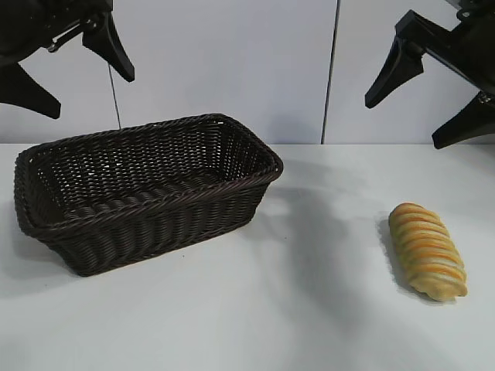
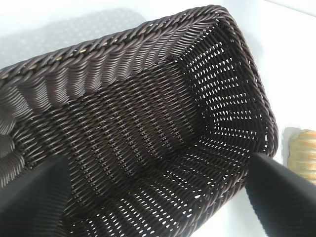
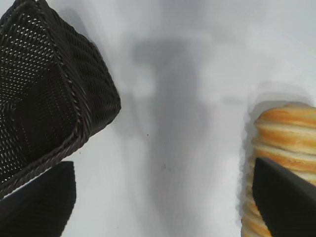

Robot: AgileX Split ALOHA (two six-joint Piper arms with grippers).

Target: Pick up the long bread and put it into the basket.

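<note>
The long bread [image 1: 427, 250], a golden loaf with orange-brown ridges, lies on the white table at the right; the right wrist view shows it [image 3: 284, 138] too. The dark brown wicker basket [image 1: 147, 189] stands empty at the left, and its inside fills the left wrist view [image 2: 148, 143]. My left gripper [image 1: 77, 73] hangs open high above the basket's left end. My right gripper [image 1: 421, 116] hangs open high above the table, up and behind the bread. Nothing is between either pair of fingers.
A white wall with a dark vertical seam [image 1: 331, 73] rises behind the table. Bare white tabletop [image 1: 325, 232] lies between the basket and the bread.
</note>
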